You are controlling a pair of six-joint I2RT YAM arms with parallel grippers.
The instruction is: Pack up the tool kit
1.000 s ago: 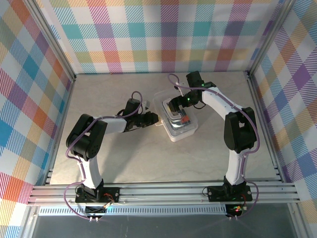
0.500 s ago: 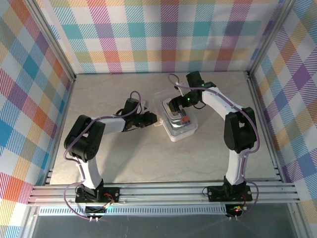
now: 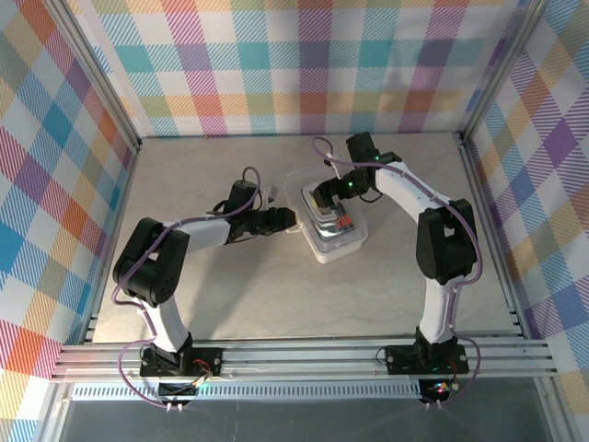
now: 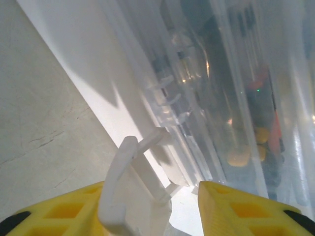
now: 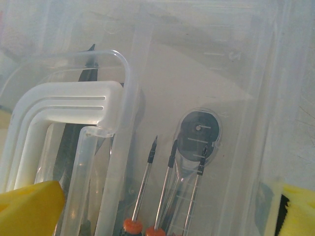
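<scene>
Top external view: the left gripper (image 3: 291, 221), at the case's left edge, has just eased its jaws apart, freeing the white clasp (image 4: 118, 172) between them. Mid-table, the tool kit (image 3: 340, 244) holds screwdrivers (image 5: 147, 187) and ratchet (image 5: 198, 133), so closing looks nearly done. The right gripper (image 3: 322, 197) hovers over it, spread wide, empty.

Top view looks steeply down from far off; both wrist views sit close against the case (image 3: 339, 245), mid-frame in the top view.
</scene>
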